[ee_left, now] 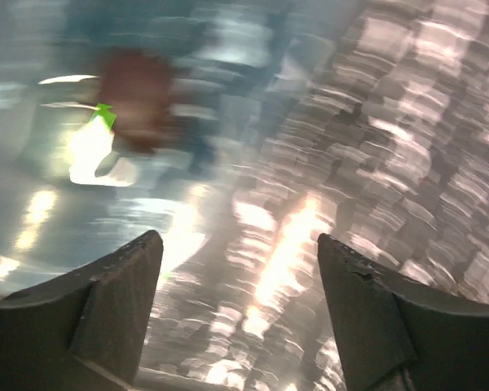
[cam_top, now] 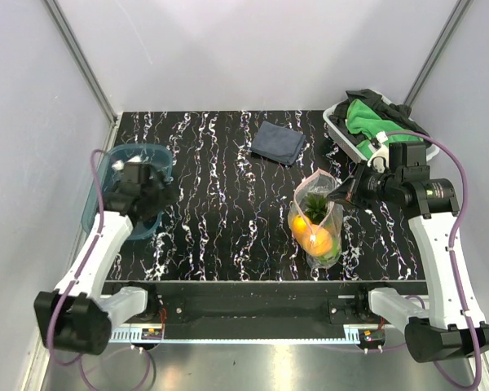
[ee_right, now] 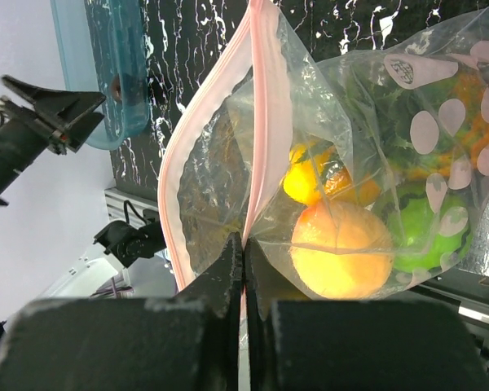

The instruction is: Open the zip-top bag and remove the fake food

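Right wrist view shows me the bag [ee_right: 310, 163] close up. Its pink zip strip is parted, one lip bowing away to the left and the other pinched flat between the closed fingers of my right gripper [ee_right: 244, 244]. Inside I can see the toy food [ee_right: 341, 248]: an orange round piece in front, a yellow one behind it, a green ball to the right.

From overhead, the bag [cam_top: 316, 216] stands on the table [cam_top: 220, 204], right of centre, mouth up, with a spiky green piece on top of the food [cam_top: 314, 232]. The right gripper [cam_top: 342, 193] meets it at the upper right edge.

My left gripper [cam_top: 143, 183] is over the blue tub [cam_top: 98, 175] at the table's left edge. Its wrist view is blurred, but the fingers [ee_left: 122, 285] stand wide apart with nothing between them.

A folded grey cloth [cam_top: 279, 141] lies at the back, and a basket [cam_top: 342, 134] of green cloths [cam_top: 367, 118] sits in the far right corner.
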Robot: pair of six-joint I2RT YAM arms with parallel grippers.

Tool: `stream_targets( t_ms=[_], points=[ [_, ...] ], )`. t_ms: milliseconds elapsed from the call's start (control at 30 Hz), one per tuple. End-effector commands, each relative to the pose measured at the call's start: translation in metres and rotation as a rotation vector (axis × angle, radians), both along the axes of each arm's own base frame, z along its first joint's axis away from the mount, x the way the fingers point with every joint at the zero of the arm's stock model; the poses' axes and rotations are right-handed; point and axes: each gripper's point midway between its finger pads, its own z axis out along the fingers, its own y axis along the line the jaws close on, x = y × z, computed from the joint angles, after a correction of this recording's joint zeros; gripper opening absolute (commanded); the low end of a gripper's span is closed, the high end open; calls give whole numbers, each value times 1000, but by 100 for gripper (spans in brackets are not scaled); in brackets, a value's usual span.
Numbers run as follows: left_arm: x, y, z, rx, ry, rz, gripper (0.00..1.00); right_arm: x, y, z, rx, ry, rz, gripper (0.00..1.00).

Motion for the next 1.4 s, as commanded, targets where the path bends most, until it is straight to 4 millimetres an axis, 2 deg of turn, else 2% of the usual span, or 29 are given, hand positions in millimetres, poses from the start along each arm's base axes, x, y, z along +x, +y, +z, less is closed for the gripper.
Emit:
stream_targets(
  t_ms=[0, 33, 67, 100, 167, 200, 233, 267, 300, 333, 367, 400, 433, 467, 500, 567, 600, 700, 800, 900, 1100, 1233, 1367],
  points=[
    [16, -118, 98, -267, -284, -277, 73, -3, 3, 11, 13, -39, 19, 0],
    [15, -140, 108, -298, -299, -338, 72, -4, 4, 12, 15, -43, 20, 0],
    [16, -166, 146, -358, -383, -422, 72, -3, 5, 14, 17, -51, 24, 0],
    [0, -200, 159, -390, -399, -538, 70, -2, 5, 15, 19, -55, 23, 0],
    [-8, -242, 182, -424, -446, -671, 67, -1, 5, 21, 20, -76, 29, 0],
    [-26, -270, 208, -448, -500, -778, 65, 1, 4, 22, 16, -84, 27, 0],
    [-30, -291, 204, -454, -489, -841, 58, 1, 3, 22, 11, -86, 24, 0],
    [-35, -306, 212, -463, -512, -883, 54, 2, 3, 24, 9, -93, 22, 0],
    [-50, -325, 232, -478, -552, -959, 51, 1, 4, 25, 13, -88, 23, 0],
    [-49, -342, 222, -466, -528, -994, 45, 0, 5, 28, 19, -94, 29, 0],
    [-65, -359, 226, -486, -525, -1069, 42, -1, 6, 31, 27, -97, 32, 0],
    [-65, -372, 216, -462, -512, -1115, 40, -2, 5, 33, 27, -116, 28, 0],
    [-70, -380, 225, -476, -530, -1151, 37, -3, 4, 30, 20, -112, 23, 0],
    [-76, -386, 222, -478, -521, -1182, 36, -4, 2, 28, 10, -110, 16, 0],
    [-75, -394, 213, -476, -499, -1195, 35, -6, 2, 25, 8, -97, 16, 0],
    [-80, -403, 210, -487, -487, -1232, 32, -8, 4, 20, 20, -72, 22, 0],
    [-79, -409, 202, -481, -468, -1240, 31, -9, 4, 19, 22, -66, 23, 0],
    [-82, -419, 191, -467, -452, -1272, 26, -10, 5, 17, 30, -70, 20, 0],
    [-81, -420, 173, -408, -415, -1276, 23, -12, 4, 15, 29, -61, 19, 0],
    [-80, -420, 156, -375, -376, -1279, 23, -14, 6, 23, 41, -82, 30, 0],
    [-79, -430, 150, -360, -343, -1300, 23, -10, 7, 33, 41, -104, 35, 0],
    [-82, -432, 134, -347, -280, -1303, 24, -7, 8, 38, 47, -117, 34, 0],
    [-90, -432, 110, -311, -220, -1345, 32, -6, 10, 39, 63, -115, 43, 0]
  ],
)
